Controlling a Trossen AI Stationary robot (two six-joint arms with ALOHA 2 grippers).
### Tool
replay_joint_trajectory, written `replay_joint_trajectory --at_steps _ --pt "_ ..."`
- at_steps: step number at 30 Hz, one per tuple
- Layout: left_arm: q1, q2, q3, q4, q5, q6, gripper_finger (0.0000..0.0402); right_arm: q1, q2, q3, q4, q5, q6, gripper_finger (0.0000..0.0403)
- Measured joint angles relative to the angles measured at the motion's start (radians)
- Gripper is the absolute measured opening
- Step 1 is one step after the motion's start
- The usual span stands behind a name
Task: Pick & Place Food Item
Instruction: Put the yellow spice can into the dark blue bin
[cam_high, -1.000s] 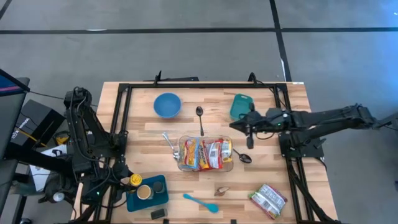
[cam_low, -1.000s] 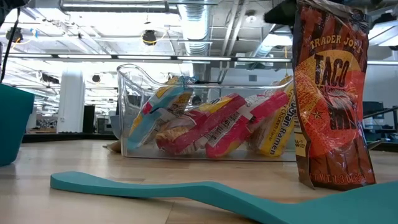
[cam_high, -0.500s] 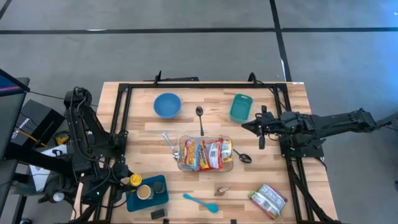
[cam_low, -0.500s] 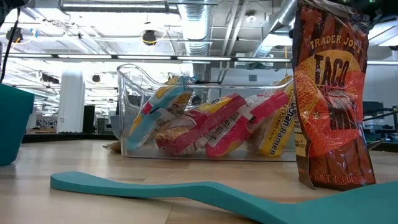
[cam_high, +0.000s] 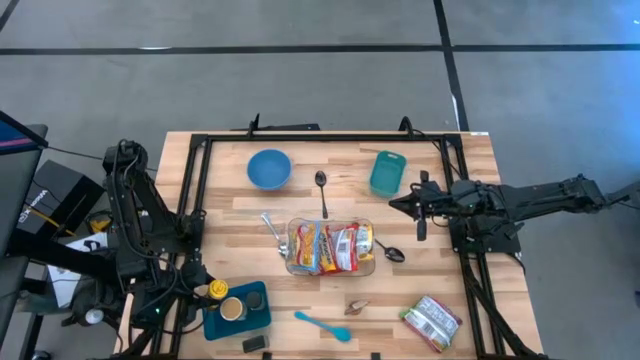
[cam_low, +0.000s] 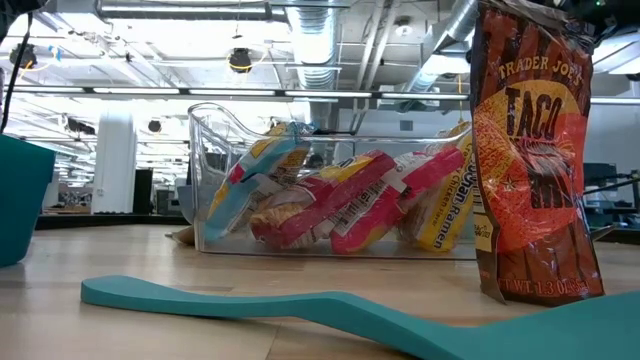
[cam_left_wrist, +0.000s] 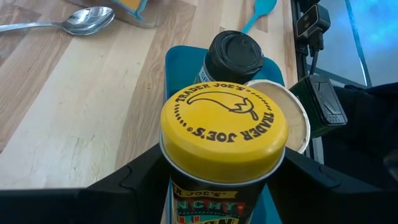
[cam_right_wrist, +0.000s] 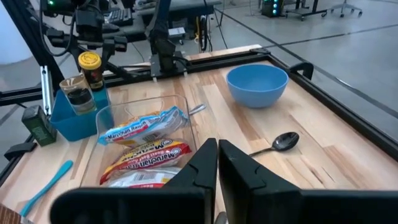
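The right gripper (cam_high: 404, 203) hovers with fingers pressed together, empty, near the table's right edge just beside the teal rectangular tub (cam_high: 387, 172). The clear plastic bin of ramen packets (cam_high: 331, 247) sits mid-table, well apart from it. At the front-left corner, the left gripper (cam_left_wrist: 217, 180) clamps the yellow-lidded can (cam_left_wrist: 224, 130).

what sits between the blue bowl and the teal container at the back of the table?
A spoon, bowl end up near the back, handle pointing toward the clear bin. Seen in the high view, between the blue bowl and the teal container.
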Motion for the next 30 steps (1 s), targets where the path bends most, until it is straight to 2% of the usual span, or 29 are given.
replay_joint_trajectory --at_steps 22,30 --pt "-0.007 0.000 0.000 0.000 0.000 0.036 0.0225 0.000 0.000 0.000 0.000 -0.002 -0.003 0.0010" --pt "-0.006 0.000 0.000 0.011 -0.012 0.146 0.0222 0.000 0.000 0.000 0.000 -0.002 -0.002 0.0010"
